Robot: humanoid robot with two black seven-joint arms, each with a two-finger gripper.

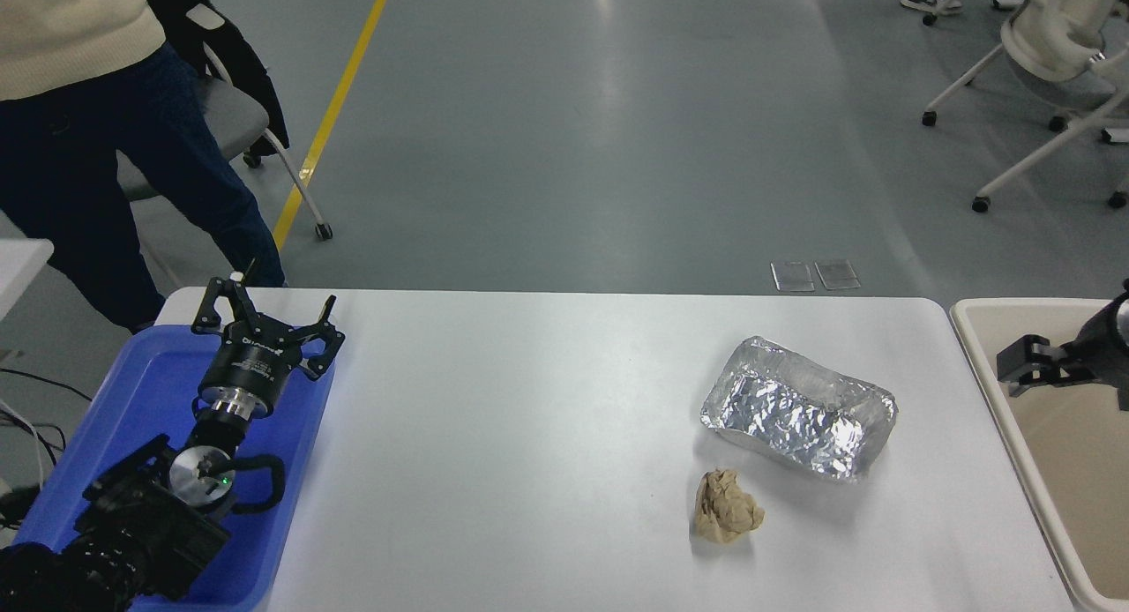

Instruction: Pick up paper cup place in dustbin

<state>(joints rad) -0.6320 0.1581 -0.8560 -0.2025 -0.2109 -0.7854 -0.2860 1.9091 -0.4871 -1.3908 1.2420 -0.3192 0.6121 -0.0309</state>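
Dustbin (979, 347): one, beneath right hand (1014, 365), grip unclear; left hand (265, 317) spread.

dustbin (979, 347) | beige, thick rounded rim | right of table (partly cut off) | paper cup: not visible

Left arm parked at lower left, its tool (265, 317) pointing away with fingers spread wide, holding nothing. Right tool (1023, 365) enters from the right edge, pointing leftward; finger state unclear.
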